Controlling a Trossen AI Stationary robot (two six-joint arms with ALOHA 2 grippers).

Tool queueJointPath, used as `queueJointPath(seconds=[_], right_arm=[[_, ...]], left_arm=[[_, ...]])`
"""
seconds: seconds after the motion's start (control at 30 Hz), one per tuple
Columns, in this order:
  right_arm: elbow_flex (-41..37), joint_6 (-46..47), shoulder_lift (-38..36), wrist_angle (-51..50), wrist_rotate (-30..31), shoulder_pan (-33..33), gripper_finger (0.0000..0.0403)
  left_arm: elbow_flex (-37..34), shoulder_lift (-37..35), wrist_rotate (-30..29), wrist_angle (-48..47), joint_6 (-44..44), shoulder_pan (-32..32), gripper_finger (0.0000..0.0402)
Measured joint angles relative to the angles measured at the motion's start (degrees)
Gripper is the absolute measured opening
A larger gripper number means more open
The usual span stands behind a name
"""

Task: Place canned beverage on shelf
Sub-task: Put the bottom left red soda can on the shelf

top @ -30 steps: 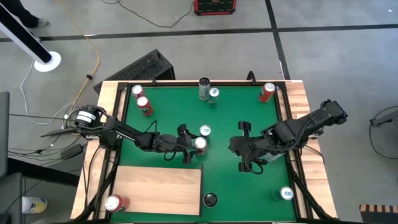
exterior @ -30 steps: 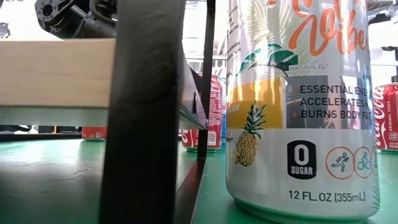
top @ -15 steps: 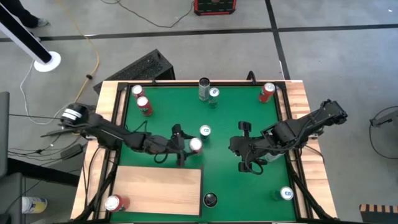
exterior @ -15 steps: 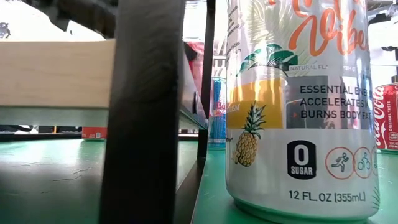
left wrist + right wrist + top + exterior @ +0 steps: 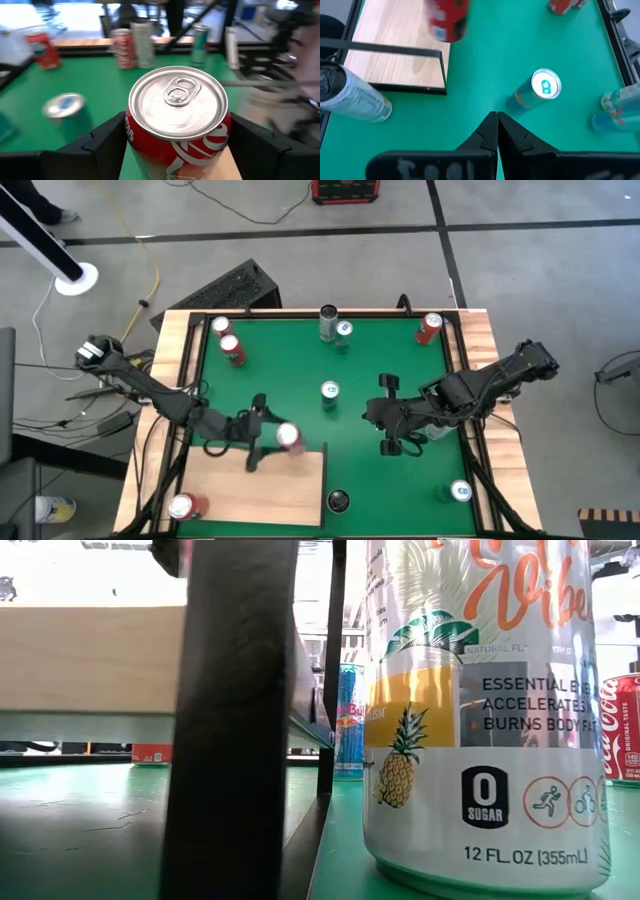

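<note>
Your left pincer (image 5: 268,442) holds a red cylindrical drinks can with a silver pull-tab lid (image 5: 176,120); its two dark fingers (image 5: 102,145) stand wide apart, one on each side of the can's body. In the high view the can (image 5: 289,437) sits over the far right corner of the flat rectangular shelf of pale, light-grained wood (image 5: 240,495). The can does not touch the board.

The shelf stands on the green mat (image 5: 370,370) of the wooden-edged worktop (image 5: 488,340), at the near left. A second red can (image 5: 184,506) stands at the shelf's near left corner.

Your right pincer (image 5: 496,122) is fully closed and holds nothing; it hangs over bare mat on the right half, near a blue can with a silver lid (image 5: 540,89). In the high view that can (image 5: 330,393) stands alone at mid-mat, between the two arms.

A tall white can printed with a pineapple (image 5: 480,710) stands on the mat just beside the shelf's near right corner.
</note>
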Motion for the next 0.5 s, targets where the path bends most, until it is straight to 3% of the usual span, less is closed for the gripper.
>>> queueJointPath(seconds=[0.33,0.5], right_arm=[[0.02,-0.22,0.00,1.10,-1.59,-2.26,0.0028],[0.02,-0.20,0.00,1.89,-1.64,-2.39,0.0028]], left_arm=[[0.02,0.02,2.54,-1.51,-2.34,-10.69,0.0275],[0.04,0.87,-0.43,-6.20,-5.37,-14.00,0.0275]])
